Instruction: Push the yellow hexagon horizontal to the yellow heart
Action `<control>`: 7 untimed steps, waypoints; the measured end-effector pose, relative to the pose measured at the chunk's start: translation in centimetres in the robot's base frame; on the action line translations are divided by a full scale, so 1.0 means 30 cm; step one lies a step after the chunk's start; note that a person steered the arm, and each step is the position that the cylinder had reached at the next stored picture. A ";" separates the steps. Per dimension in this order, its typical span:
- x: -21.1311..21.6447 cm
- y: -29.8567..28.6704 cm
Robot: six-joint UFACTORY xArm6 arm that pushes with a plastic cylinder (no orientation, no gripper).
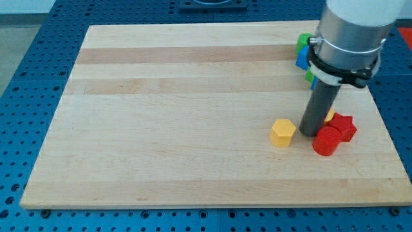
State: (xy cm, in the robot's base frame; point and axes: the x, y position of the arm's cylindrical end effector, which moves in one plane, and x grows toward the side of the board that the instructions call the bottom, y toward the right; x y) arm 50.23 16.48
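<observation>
The yellow hexagon [282,132] lies on the wooden board [193,116] at the view's lower right. My tip [310,133] stands just to the hexagon's right, close to it or touching it. A sliver of a yellow block [330,116], probably the yellow heart, shows behind the rod to its right, mostly hidden. A red round block [326,140] and a red star-like block [344,126] sit right of the tip.
Green [302,41] and blue [302,58] blocks sit near the board's upper right, partly hidden by the arm's grey body [351,32]. Another green piece [309,77] shows under the arm. The board's right edge is near the red blocks.
</observation>
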 end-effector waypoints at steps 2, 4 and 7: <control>0.101 0.002; 0.230 -0.174; -0.056 -0.240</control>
State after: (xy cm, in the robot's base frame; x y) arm 48.56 9.27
